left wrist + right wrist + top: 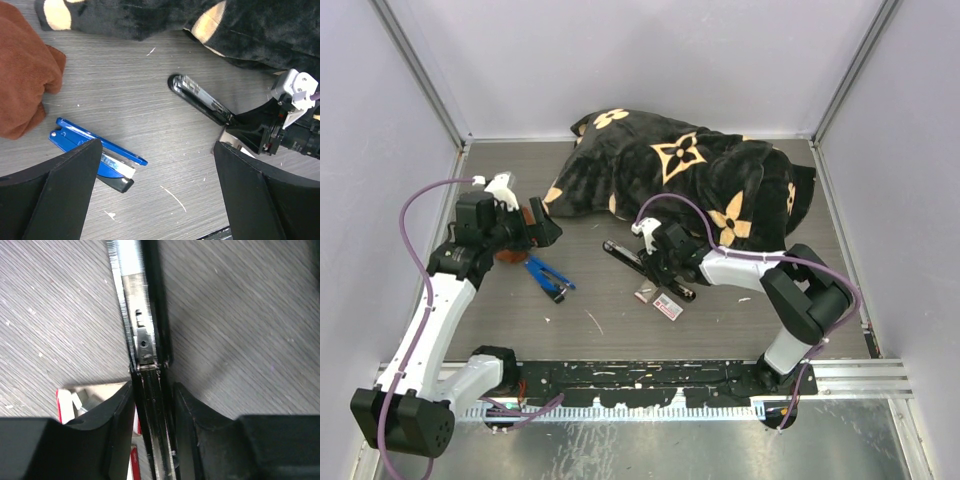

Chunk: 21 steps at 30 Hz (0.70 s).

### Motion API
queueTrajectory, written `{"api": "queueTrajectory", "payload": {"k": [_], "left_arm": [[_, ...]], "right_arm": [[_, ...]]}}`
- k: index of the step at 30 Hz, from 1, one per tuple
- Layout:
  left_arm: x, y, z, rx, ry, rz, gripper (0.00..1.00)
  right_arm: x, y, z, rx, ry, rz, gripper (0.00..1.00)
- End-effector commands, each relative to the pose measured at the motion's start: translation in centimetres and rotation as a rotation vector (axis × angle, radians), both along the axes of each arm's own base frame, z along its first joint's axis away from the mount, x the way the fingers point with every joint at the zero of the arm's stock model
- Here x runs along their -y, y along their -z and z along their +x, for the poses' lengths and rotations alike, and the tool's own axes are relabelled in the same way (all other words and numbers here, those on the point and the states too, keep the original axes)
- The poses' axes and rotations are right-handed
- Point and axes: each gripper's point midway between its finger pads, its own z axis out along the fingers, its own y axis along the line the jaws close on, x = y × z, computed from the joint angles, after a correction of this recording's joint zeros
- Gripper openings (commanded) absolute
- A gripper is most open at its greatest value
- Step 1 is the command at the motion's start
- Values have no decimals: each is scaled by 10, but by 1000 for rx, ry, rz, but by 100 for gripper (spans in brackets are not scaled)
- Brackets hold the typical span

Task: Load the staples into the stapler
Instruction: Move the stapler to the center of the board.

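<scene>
Right pincer [152, 390] is clamping the stapler [145, 347] by its opened-back black arm at lower centre, while the staples [67, 396], light and crushable, best pinched across the box's long sides, are lying lower left.

Black stapler [622, 253] open flat; red-white staples box [668, 306] beside, seemingly open.

The grey table [620, 335] carries a black patterned cloth [690, 170] at the far side, a brown cloth [25, 75] at left, a blue stapler [548, 277] beside it, an open black stapler [620, 254] mid-table, and nearer, the staples box [668, 306] beside its greyish piece [643, 294].
</scene>
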Motion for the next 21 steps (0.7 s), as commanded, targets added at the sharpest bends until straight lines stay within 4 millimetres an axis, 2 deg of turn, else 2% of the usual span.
{"api": "queueTrajectory", "payload": {"k": [1,8,14,16,18,21], "left_arm": [[9,-13,0,52,25,-44,96],[18,-6,-9,30,43,-89,96],[36,11,-16,-13,75,-120,96],[47,16,-18,-25,94,-132,95],[57,21,-19,-32,110,-139,95],[70,29,-19,-46,121,-150,96]], "right_arm": [[-30,-21,19,104,-85,57,33],[-61,-28,0,137,-313,111,19],[-73,-21,-26,129,-477,94,18],[-74,-20,-30,130,-480,89,26],[-73,-26,-27,142,-452,95,42],[-71,-45,-20,190,-386,126,60]]}}
